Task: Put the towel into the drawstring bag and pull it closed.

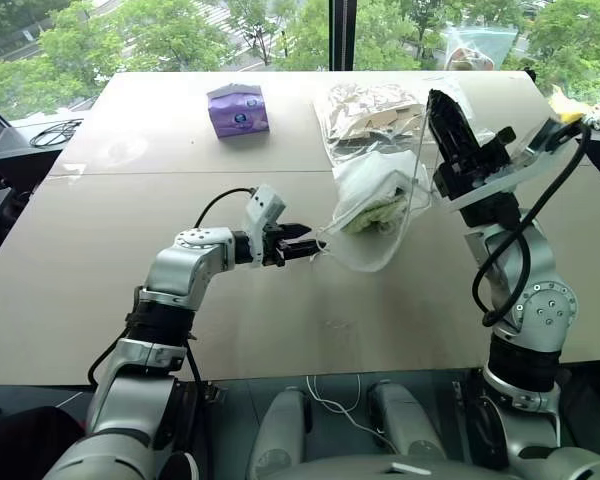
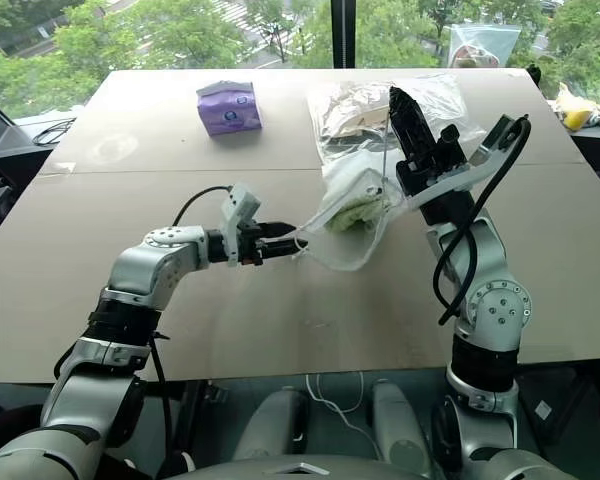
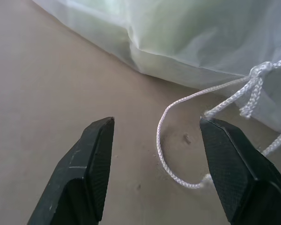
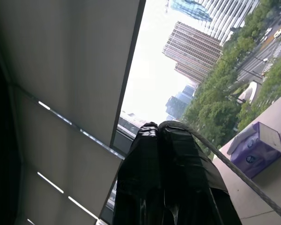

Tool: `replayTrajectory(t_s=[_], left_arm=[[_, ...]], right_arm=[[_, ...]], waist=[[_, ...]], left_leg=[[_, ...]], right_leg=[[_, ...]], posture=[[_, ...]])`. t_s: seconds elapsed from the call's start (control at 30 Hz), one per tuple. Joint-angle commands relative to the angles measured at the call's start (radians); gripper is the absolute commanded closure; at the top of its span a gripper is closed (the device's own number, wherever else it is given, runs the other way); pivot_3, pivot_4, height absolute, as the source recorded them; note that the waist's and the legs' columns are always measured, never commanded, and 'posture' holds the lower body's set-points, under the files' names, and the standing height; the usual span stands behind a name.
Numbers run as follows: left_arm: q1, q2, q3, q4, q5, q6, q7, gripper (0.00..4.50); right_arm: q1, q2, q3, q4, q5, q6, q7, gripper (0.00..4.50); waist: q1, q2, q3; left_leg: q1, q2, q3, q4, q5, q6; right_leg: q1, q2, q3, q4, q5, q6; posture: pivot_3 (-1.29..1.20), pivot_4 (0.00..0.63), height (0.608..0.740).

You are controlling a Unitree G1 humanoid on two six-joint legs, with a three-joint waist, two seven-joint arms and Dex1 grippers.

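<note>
Right tool [image 1: 443, 108] clamping cord, hoisting drawstring bag [image 1: 375, 215] holding towel [image 1: 372, 212]; left tool [image 3: 157, 129] gaping, empty, at 9 o'clock, risking missing loose cord [image 3: 178, 136].

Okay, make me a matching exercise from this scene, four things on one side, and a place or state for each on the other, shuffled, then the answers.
Things
1. towel
2. tissue pack
3. left gripper
4. right gripper

Places or states
A. shut on a white cord, raised above the table
B. inside the drawstring bag
C. open, low by a loose cord
D. standing alone at the far side of the table

Pairs: 1-B, 2-D, 3-C, 4-A
</note>
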Motion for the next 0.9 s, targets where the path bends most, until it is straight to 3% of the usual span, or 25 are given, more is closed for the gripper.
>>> replayTrajectory(t_s=[0.03,0.37,0.47,0.6,0.67,0.9], left_arm=[[-0.031,-0.025,-0.033,0.026,0.06,-0.108,-0.004,1.55],[-0.037,-0.153,-0.096,0.161,0.222,-0.421,0.067,1.55],[-0.048,-0.199,-0.039,0.228,0.262,-0.516,0.222,2.36],[-0.054,-0.193,0.034,0.26,0.272,-0.577,0.331,4.09],[-0.071,-0.161,0.068,0.294,0.275,-0.594,0.354,4.41],[-0.193,-0.079,0.191,0.427,0.281,-0.663,0.504,4.41]], right_arm=[[-0.012,-0.003,-0.005,-0.038,0.007,-0.016,0.005,4.5],[-0.001,-0.01,-0.01,-0.051,0.003,-0.027,-0.001,4.5],[0.0,-0.012,-0.01,-0.053,0.002,-0.031,-0.002,4.5],[-0.011,-0.019,-0.025,-0.042,-0.011,-0.047,-0.006,4.5],[-0.03,-0.026,-0.039,-0.016,-0.046,-0.062,-0.019,4.5],[-0.116,-0.091,-0.124,0.112,-0.246,-0.152,-0.077,4.5]], waist=[[0.001,0.0,0.0],[0.002,0.0,0.0],[0.002,0.0,0.0],[0.001,0.0,0.0],[0.001,0.0,0.0],[0.007,0.0,0.0]], left_leg=[[0.0,0.0,0.0,0.0,0.0,0.0],[0.0,0.0,0.0,0.0,0.0,0.0],[0.0,0.0,0.0,0.0,0.0,0.0],[0.0,0.0,0.0,0.0,0.0,0.0],[0.0,0.0,0.0,0.0,0.0,0.0],[0.0,-0.001,0.0,0.001,0.0,0.0]], right_leg=[[0.0,0.0,0.0,0.0,0.0,0.0],[0.0,0.0,0.001,0.0,0.0,0.0],[0.0,0.0,0.001,0.0,0.0,0.0],[0.0,0.0,0.001,0.001,0.0,0.0],[0.0,0.0,0.0,0.001,0.0,0.0],[0.0,0.0,0.0,0.001,0.0,0.0]], posture=[[0.0,0.15,0.74],[0.0,0.15,0.74],[0.0,0.15,0.74],[0.0,0.15,0.74],[0.0,0.15,0.74],[0.0,0.15,0.74]])
